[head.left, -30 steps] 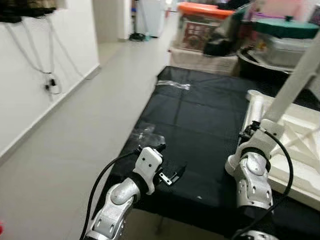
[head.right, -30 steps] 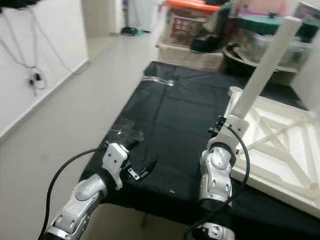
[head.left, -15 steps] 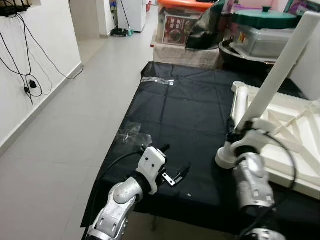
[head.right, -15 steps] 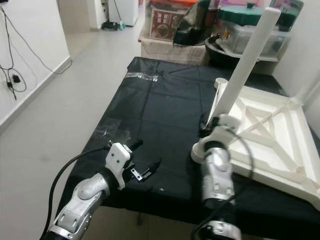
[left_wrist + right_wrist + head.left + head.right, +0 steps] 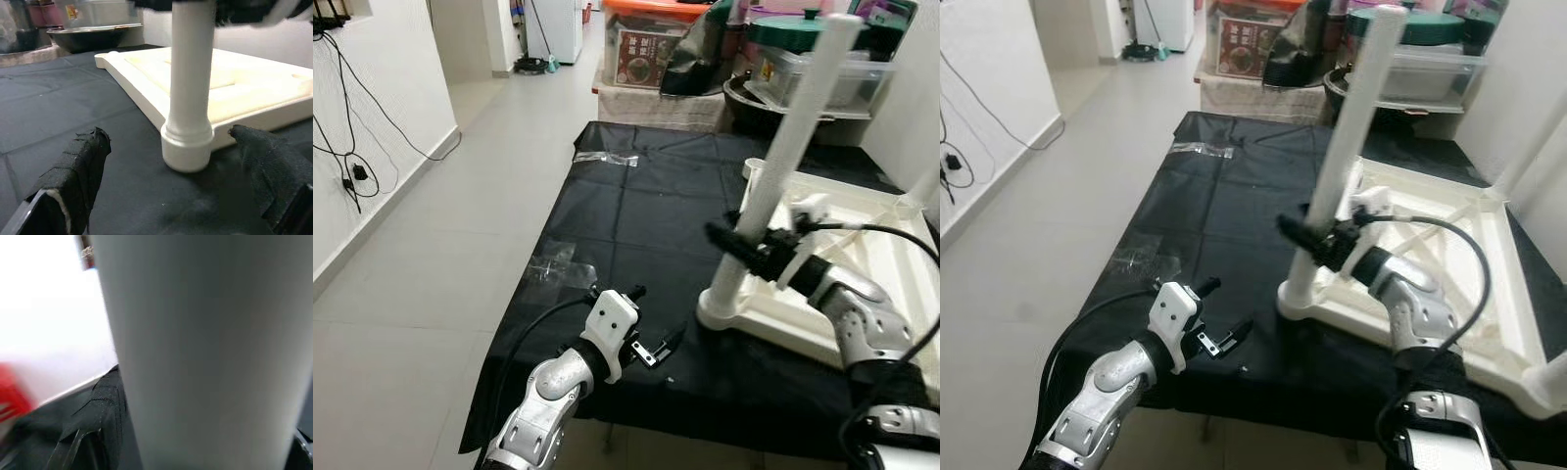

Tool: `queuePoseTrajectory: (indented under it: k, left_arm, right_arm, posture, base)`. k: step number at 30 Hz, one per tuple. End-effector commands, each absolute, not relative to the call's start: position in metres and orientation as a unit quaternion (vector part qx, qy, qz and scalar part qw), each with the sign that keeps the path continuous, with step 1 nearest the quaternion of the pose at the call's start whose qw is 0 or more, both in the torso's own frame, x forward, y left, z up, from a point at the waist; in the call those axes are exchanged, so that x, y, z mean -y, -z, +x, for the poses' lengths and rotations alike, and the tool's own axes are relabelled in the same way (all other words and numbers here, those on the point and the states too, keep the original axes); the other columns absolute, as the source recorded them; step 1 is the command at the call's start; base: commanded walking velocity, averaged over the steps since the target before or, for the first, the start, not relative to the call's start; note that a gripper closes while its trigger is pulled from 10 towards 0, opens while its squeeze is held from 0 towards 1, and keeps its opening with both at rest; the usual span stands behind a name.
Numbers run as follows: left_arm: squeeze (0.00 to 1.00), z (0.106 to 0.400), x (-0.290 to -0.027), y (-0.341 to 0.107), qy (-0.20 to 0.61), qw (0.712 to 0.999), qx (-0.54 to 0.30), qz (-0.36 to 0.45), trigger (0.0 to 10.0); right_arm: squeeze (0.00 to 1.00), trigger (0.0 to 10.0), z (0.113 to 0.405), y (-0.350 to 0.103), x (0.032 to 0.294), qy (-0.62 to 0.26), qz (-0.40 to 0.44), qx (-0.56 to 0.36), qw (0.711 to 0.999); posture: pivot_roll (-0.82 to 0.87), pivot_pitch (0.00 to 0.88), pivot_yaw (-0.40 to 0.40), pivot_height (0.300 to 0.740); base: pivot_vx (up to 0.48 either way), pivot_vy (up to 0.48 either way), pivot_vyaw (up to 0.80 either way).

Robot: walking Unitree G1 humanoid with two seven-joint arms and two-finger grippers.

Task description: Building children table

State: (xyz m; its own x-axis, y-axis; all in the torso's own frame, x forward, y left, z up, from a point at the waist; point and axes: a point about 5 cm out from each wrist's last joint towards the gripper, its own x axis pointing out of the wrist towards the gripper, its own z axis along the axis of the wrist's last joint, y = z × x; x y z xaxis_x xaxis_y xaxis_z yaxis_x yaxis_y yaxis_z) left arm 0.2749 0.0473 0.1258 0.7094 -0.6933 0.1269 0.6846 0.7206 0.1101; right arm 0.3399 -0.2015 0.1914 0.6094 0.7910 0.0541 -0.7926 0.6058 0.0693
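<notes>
On the left, the left gripper (image 5: 658,348) hovers low over the near edge of the black cloth (image 5: 646,211) covering the work surface, its jaws apart and empty; through its wrist view the taped fingers (image 5: 73,171) frame the foot of the table leg (image 5: 188,88). A small clear bag (image 5: 558,264) lies on the cloth just beyond that arm, and another clear bag (image 5: 605,158) sits farther back.

Toward the right, the white table top (image 5: 847,245) lies upside down on the cloth, ribs upward, with the leg rising tilted from its near left corner. The right gripper (image 5: 736,242) is clamped around the lower part of that leg.

The leg looks like a smooth, rigid plastic tube, probably light but slippery, so a firm hold low down, near the socket collar, should give the best control for twisting or pressing it home. The top seems stiff and broad; it may slide on the cloth unless steadied at its rim.
</notes>
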Motion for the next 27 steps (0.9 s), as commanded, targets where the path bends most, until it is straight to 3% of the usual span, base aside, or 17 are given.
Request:
queuePoseTrajectory:
  k: [1,5,6,7,9,10,11,14,17,18,19,20,22,24,27]
  left_arm:
    - [0.0,0.275,-0.046,-0.127,0.374,0.923,0.084,0.03,10.0]
    - [0.0,0.275,-0.046,-0.127,0.374,0.923,0.084,0.03,10.0]
    - [0.0,0.274,-0.046,-0.126,0.374,0.923,0.084,0.03,10.0]
    - [0.0,0.273,-0.046,-0.126,0.375,0.923,0.083,0.03,10.0]
    - [0.0,0.273,-0.046,-0.126,0.375,0.923,0.083,0.03,10.0]
    - [0.0,0.273,-0.046,-0.126,0.375,0.923,0.083,0.029,10.0]
    - [0.0,0.273,-0.046,-0.126,0.375,0.923,0.083,0.029,10.0]
    - [0.0,0.272,-0.046,-0.126,0.375,0.923,0.082,0.028,10.0]
    - [0.0,0.272,-0.046,-0.125,0.375,0.923,0.082,0.028,10.0]
    - [0.0,0.272,-0.046,-0.125,0.375,0.923,0.082,0.027,10.0]
    - [0.0,0.271,-0.046,-0.125,0.374,0.923,0.082,0.027,10.0]
    - [0.0,0.271,-0.046,-0.125,0.375,0.923,0.08,0.027,10.0]
    - [0.0,0.272,-0.047,-0.124,0.376,0.923,0.079,0.027,10.0]
    - [0.0,0.272,-0.047,-0.124,0.376,0.923,0.079,0.027,10.0]
    - [0.0,0.272,-0.047,-0.124,0.377,0.923,0.079,0.028,10.0]
  right_arm:
    - [0.0,10.0,0.339,-0.187,0.187,-0.489,0.043,-0.011,0.871]
    - [0.0,10.0,0.339,-0.185,0.179,-0.519,0.046,-0.024,0.853]
    - [0.0,0.4,0.338,-0.183,0.177,-0.536,0.047,-0.032,0.843]
    - [0.0,0.0,0.335,-0.18,0.174,-0.546,0.049,-0.039,0.836]
    - [0.0,0.0,0.334,-0.177,0.172,-0.554,0.049,-0.044,0.83]
    - [0.0,0.0,0.338,-0.173,0.173,-0.522,0.039,-0.042,0.851]
    - [0.0,0.0,0.338,-0.173,0.173,-0.522,0.039,-0.042,0.851]
    - [0.0,0.0,0.349,-0.165,0.178,-0.416,0.012,-0.027,0.909]
    - [0.0,0.0,0.352,-0.163,0.181,-0.36,0.013,-0.019,0.933]
    - [0.0,0.0,0.354,-0.162,0.183,-0.321,0.016,-0.014,0.947]
    - [0.0,0.0,0.36,-0.16,0.194,-0.207,0.027,-0.019,0.978]
    - [0.0,0.0,0.36,-0.156,0.215,-0.034,0.039,-0.025,0.998]
    - [0.0,0.0,0.346,-0.15,0.245,0.195,0.042,-0.035,0.979]
    - [0.0,0.0,0.346,-0.15,0.245,0.195,0.042,-0.035,0.979]
    - [0.0,0.0,0.326,-0.15,0.245,0.302,0.062,-0.018,0.951]
  posture:
    - [0.09,0.0,-0.089,0.74]
    - [0.09,0.0,-0.089,0.74]
    - [0.09,0.0,-0.096,0.74]
    - [0.09,0.0,-0.098,0.74]
    - [0.09,0.0,-0.098,0.74]
    - [0.1,0.0,-0.101,0.74]
    - [0.1,0.0,-0.101,0.74]
    - [0.1,0.0,-0.104,0.74]
    - [0.09,0.0,-0.1,0.74]
    - [0.09,0.0,-0.1,0.74]
    - [0.09,0.0,-0.097,0.74]
    - [0.08,0.0,-0.094,0.74]
    - [0.08,0.0,-0.091,0.74]
    - [0.08,0.0,-0.091,0.74]
    - [0.08,0.0,-0.09,0.74]
  base:
    - [0.0,0.0,0.0]
    - [0.0,0.0,0.0]
    - [0.0,0.0,0.0]
    - [0.0,0.0,0.0]
    - [0.0,0.0,0.0]
    - [0.0,0.0,0.0]
    - [0.0,0.0,0.0]
    - [0.0,0.0,0.0]
    - [0.0,0.0,0.0]
    - [0.0,0.0,0.0]
    - [0.0,0.0,0.0]
    - [0.0,0.0,0.0]
    - [0.0,0.0,0.0]
    - [0.0,0.0,0.0]
    - [0.0,0.0,0.0]
